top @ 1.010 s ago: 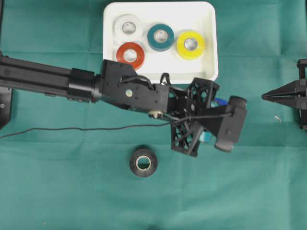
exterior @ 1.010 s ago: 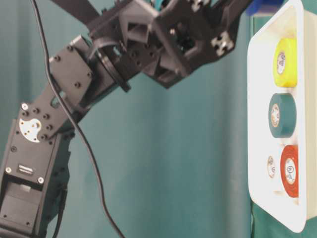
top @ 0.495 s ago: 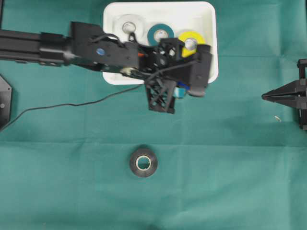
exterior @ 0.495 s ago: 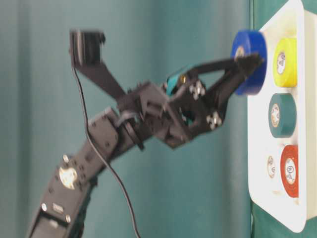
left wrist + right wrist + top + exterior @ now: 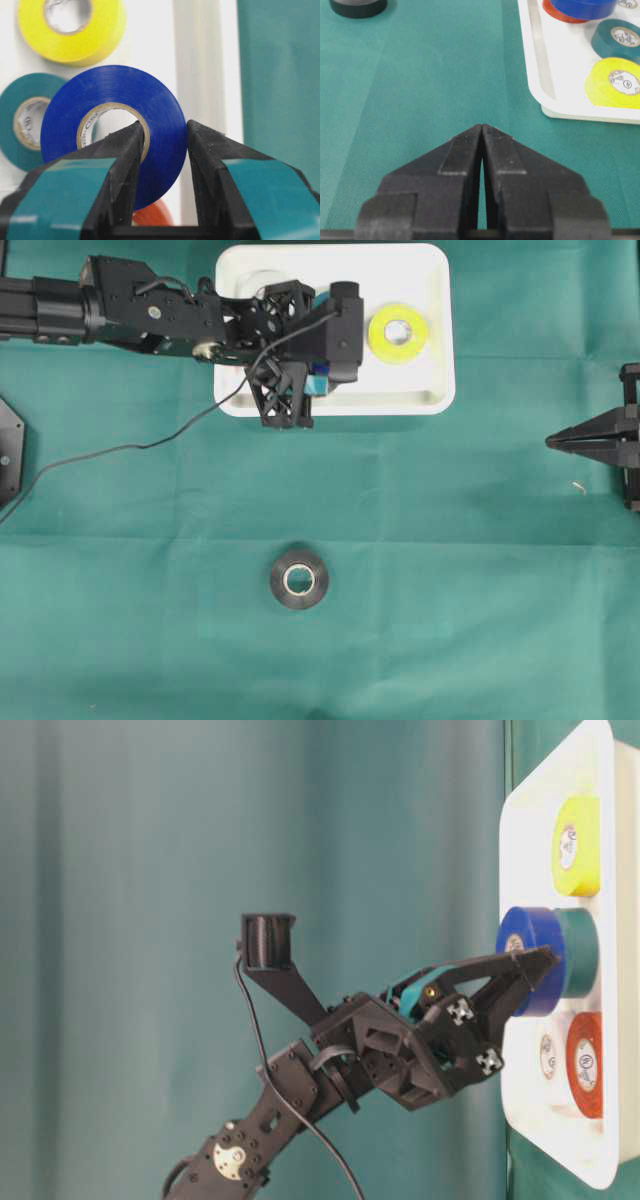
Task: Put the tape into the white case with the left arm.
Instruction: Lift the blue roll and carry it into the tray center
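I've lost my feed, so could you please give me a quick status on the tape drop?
Left gripper shut on blue tape, above white case. Right gripper shut, parked. Teal roll just behind blue tape. Black roll on cloth.

Overhead, left gripper [image 5: 312,365] hid all tray rolls but yellow tape [image 5: 398,333]; black tape [image 5: 358,6] cropped by right-wrist frame edge.

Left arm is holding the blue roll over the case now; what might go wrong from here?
1. The blue tape hangs close to the teal roll and red roll in the crowded white case; released here, it may land stacked or tilted rather than flat.
2. The left end effector pinches one wall of the roll, one finger through the core; that finger could drag it on withdrawal.
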Robot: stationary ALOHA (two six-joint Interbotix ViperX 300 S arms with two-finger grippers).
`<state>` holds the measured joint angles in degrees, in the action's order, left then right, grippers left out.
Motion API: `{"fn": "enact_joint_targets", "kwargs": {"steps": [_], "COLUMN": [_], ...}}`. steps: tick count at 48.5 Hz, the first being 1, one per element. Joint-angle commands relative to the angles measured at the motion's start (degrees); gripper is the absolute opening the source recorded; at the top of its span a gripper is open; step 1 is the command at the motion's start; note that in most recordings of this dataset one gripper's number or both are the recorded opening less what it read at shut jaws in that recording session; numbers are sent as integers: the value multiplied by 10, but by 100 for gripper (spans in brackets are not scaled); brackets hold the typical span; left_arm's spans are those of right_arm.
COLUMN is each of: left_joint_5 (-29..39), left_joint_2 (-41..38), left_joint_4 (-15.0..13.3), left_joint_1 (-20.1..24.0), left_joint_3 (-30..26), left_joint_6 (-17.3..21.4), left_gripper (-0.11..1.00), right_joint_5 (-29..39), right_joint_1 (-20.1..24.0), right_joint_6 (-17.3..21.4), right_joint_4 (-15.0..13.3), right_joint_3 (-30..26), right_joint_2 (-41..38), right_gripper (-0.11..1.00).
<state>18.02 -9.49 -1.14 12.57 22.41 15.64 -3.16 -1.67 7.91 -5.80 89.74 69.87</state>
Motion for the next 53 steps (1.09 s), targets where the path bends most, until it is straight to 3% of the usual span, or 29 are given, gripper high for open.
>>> {"fn": "enact_joint_targets", "kwargs": {"steps": [1,36,38,48,50,53], "left_joint_5": [-22,-29,-29,-29,-29,-29], "left_joint_2": [21,14,14,18,19,21], "left_joint_4": [0,-1,-1,-1,-1,-1], "left_joint_1": [4,-1,-1,-2,-2,-2], "left_joint_3": [0,4,4,4,4,5], "left_joint_6": [2,0,0,0,0,0], "left_gripper": [25,26,32,90,96,97], "right_joint_5": [-6,-6,-6,-7,-7,-6], "right_joint_1": [-1,-1,-1,-1,-1,-1], "right_joint_6": [-1,-1,-1,-1,-1,-1], "right_joint_4": [-1,0,0,0,0,-1], "right_joint_3": [-6,-6,-5,-6,-6,-6], "right_joint_2": [-4,-4,-4,-4,-4,-4], "right_gripper": [-9,-9,-9,-9,-9,-9]}}
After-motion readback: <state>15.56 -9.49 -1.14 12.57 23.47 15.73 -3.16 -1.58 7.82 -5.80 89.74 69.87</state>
